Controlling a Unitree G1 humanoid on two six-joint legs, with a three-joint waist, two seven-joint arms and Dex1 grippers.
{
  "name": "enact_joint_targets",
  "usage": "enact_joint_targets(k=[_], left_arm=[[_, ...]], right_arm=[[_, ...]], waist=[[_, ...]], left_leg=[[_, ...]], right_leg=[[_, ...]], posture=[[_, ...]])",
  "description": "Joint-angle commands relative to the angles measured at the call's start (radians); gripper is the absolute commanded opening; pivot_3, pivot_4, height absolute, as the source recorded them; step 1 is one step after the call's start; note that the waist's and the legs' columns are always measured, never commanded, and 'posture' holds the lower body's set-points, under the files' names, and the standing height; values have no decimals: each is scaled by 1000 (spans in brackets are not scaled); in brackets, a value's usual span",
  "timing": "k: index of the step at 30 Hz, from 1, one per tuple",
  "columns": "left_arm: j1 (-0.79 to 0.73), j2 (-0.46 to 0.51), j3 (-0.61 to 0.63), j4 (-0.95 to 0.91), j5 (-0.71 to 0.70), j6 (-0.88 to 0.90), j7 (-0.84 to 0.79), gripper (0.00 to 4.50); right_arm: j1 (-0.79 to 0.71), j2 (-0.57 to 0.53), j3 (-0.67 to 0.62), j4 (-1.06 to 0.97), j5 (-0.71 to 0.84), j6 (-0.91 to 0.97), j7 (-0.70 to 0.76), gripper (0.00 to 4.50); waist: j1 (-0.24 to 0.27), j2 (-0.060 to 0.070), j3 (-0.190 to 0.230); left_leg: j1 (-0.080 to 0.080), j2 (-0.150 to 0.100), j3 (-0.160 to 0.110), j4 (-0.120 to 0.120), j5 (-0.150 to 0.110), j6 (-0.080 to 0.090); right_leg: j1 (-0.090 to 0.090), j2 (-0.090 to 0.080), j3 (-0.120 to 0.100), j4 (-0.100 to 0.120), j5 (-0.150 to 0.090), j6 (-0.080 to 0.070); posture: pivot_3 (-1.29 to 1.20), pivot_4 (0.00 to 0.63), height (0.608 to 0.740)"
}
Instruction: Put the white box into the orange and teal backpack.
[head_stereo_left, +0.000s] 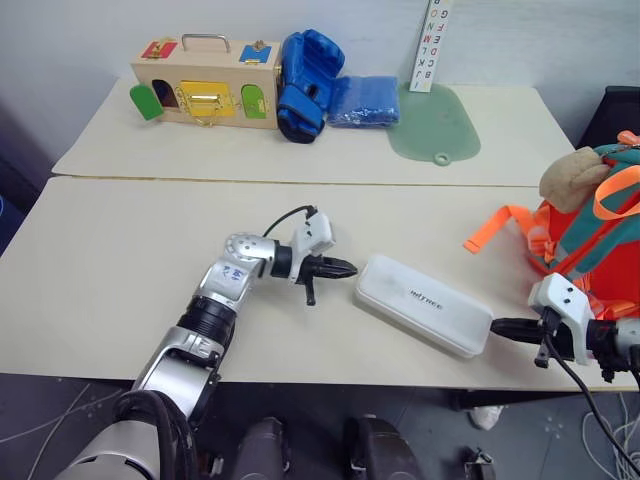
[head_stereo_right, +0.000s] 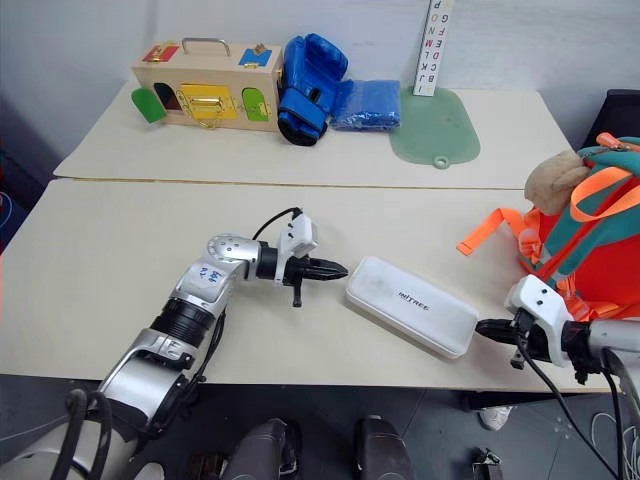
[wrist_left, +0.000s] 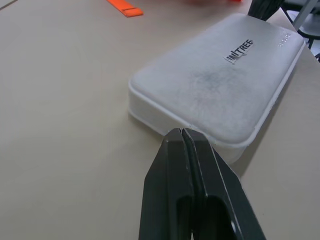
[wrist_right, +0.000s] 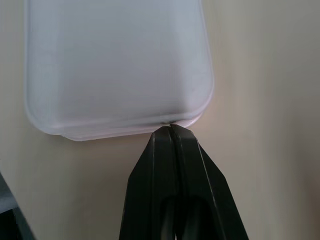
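The white box (head_stereo_left: 420, 304) lies flat on the near table, its long side running from the middle toward the front right. My left gripper (head_stereo_left: 350, 269) is shut and empty, its tip right at the box's left end (wrist_left: 165, 117). My right gripper (head_stereo_left: 496, 325) is shut too, with its tip against the box's right end (wrist_right: 170, 120). The orange and teal backpack (head_stereo_left: 590, 245) stands at the table's right edge behind my right hand, a beige plush toy (head_stereo_left: 570, 178) on top and an orange strap (head_stereo_left: 497, 225) trailing toward the box.
On the far table stand a wooden box with coloured doors (head_stereo_left: 205, 88), a blue boxing glove (head_stereo_left: 307, 83), a blue cloth (head_stereo_left: 364, 100), a green mat (head_stereo_left: 435, 125) and a letter chart (head_stereo_left: 433, 45). The near table's front edge runs just below the white box.
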Motion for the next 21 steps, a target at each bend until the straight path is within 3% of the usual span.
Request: enact_joint_targets(k=[1, 10, 16, 21], left_arm=[[49, 20, -19, -102, -3, 30, -23, 14], [285, 276, 82, -508, -84, 217, -50, 14], [241, 338, 256, -446, -173, 332, 34, 14], [186, 291, 217, -350, -152, 314, 58, 14]], right_arm=[[-80, 26, 46, -7, -2, -26, 10, 0], [-310, 111, 196, 36, -71, -34, -2, 0], [-340, 107, 221, 55, -90, -37, 13, 0], [-370, 125, 236, 98, -110, -64, 14, 0]], waist=[[-7, 0, 0], [-23, 1, 0], [0, 1, 0], [3, 1, 0]], left_leg=[[1, 0, 1, 0, 0, 0], [5, 4, 1, -3, 1, -6], [3, 3, -1, -1, 0, -3], [3, 1, 0, -1, -1, -1]], right_leg=[[0, 0, 1, 0, 0, 0], [0, 3, 2, 4, -2, -4], [0, 0, 0, 4, -2, -4], [0, -2, 0, 4, -2, -4]], posture=[[0, 150, 740], [0, 150, 740], [0, 150, 740], [0, 150, 740]])
